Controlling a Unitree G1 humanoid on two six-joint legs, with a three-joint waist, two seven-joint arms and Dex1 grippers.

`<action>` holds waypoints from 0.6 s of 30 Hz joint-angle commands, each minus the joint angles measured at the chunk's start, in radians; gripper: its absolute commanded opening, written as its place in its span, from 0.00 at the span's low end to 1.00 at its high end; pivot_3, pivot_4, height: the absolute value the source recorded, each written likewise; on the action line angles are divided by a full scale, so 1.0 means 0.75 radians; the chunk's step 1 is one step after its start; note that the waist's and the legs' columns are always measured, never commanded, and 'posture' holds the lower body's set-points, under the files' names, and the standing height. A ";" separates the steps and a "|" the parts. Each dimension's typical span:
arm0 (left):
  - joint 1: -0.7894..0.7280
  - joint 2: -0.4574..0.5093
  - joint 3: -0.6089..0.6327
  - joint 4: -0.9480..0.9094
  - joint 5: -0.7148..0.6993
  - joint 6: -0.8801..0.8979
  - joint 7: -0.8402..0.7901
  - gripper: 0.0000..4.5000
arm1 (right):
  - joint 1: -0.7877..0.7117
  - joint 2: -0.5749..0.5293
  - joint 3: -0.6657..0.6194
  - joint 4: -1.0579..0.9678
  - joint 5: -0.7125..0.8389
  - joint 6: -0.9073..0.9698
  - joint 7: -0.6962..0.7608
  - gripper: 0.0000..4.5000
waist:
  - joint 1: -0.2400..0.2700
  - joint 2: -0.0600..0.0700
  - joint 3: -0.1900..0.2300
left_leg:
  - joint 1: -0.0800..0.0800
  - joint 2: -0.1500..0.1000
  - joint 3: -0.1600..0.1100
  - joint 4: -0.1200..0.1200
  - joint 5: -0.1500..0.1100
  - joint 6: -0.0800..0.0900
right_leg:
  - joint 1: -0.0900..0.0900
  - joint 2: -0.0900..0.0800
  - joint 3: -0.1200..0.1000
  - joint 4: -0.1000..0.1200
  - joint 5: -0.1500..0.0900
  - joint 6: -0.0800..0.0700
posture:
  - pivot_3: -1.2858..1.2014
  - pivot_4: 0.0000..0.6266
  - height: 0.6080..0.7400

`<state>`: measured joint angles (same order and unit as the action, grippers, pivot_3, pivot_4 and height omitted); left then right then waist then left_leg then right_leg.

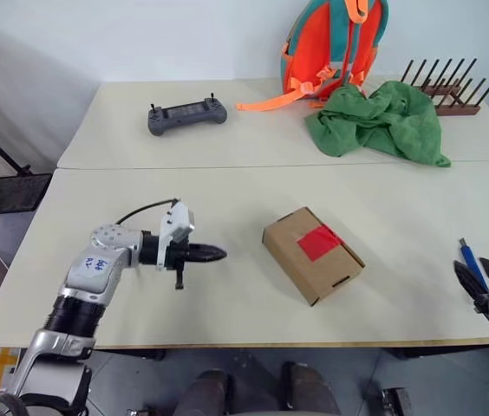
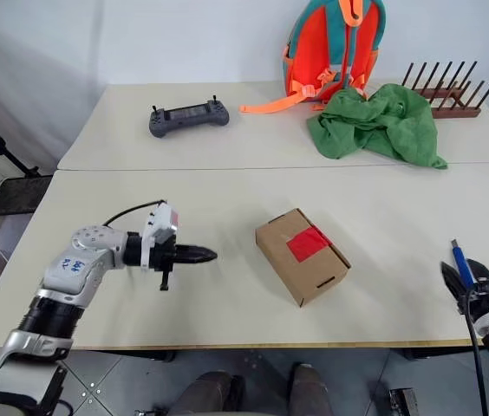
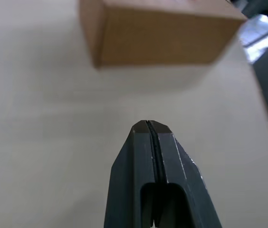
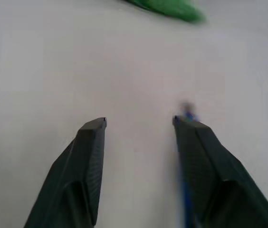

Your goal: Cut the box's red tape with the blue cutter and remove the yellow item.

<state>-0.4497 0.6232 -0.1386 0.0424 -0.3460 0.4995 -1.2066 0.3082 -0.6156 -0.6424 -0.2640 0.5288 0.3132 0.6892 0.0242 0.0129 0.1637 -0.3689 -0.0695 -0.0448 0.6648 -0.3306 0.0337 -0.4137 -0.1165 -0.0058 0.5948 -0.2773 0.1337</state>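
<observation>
From the head views, the box (image 2: 302, 255) with its red tape (image 2: 307, 243) is seen mid-table, the left gripper (image 2: 208, 255) pressed together beside it

In the right wrist view, the right gripper (image 4: 138, 124) stands apart; the blue cutter (image 4: 187, 112), blurred against one finger, could be nudged off the table edge

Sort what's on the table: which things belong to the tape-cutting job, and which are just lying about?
Job things:
- box, shut, in the middle of the table
- red tape, uncut, on the box top
- blue cutter, at the right hand

Lying about:
- grey controller
- green cloth
- orange backpack
- wooden rack
</observation>
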 commanded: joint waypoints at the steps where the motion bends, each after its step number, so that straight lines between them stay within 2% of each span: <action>1: 0.019 -0.040 -0.016 -0.085 -0.017 0.019 0.048 0.00 | -0.023 -0.044 0.057 -0.125 0.030 0.047 0.020 0.46 | 0.001 -0.003 0.001 | 0.000 0.000 0.000 0.001 0.000 0.000 | 0.001 0.000 0.000 -0.002 0.000 0.000 | 0.52 0.24 1.00; 7: 0.010 -0.214 -0.055 -0.089 0.044 0.007 0.255 0.00 | -0.314 -0.004 0.385 -0.021 -0.297 -0.082 -0.148 0.03 | -0.002 -0.004 0.001 | 0.000 -0.003 0.001 0.002 0.001 0.000 | 0.000 0.000 0.000 -0.002 0.002 0.001 | 0.52 0.24 1.00; 12: -0.009 -0.377 -0.067 -0.080 0.072 0.072 0.474 0.00 | -0.497 0.045 0.699 0.092 -0.452 -0.068 -0.138 0.01 | 0.002 -0.004 0.001 | -0.002 -0.003 0.000 0.001 0.002 -0.001 | -0.003 0.003 -0.003 0.003 0.000 -0.001 | 0.52 0.24 1.00; 18: 0.002 -0.390 -0.114 -0.089 0.106 0.054 0.498 0.00 | -0.547 0.069 0.806 0.022 -0.395 0.033 -0.070 0.01 | 0.003 -0.004 0.001 | -0.002 -0.004 0.000 0.002 0.002 0.000 | -0.003 0.003 -0.008 0.007 0.001 -0.001 | 0.52 0.24 1.00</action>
<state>-0.4470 0.3305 -0.2237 0.0080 -0.2672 0.5480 -0.8400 -0.0955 -0.5590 -0.0424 -0.1928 0.2045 0.3216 0.6149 0.0267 0.0101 0.1648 -0.3703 -0.0729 -0.0451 0.6668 -0.3288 0.0335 -0.4159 -0.1144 -0.0129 0.6002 -0.2769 0.1328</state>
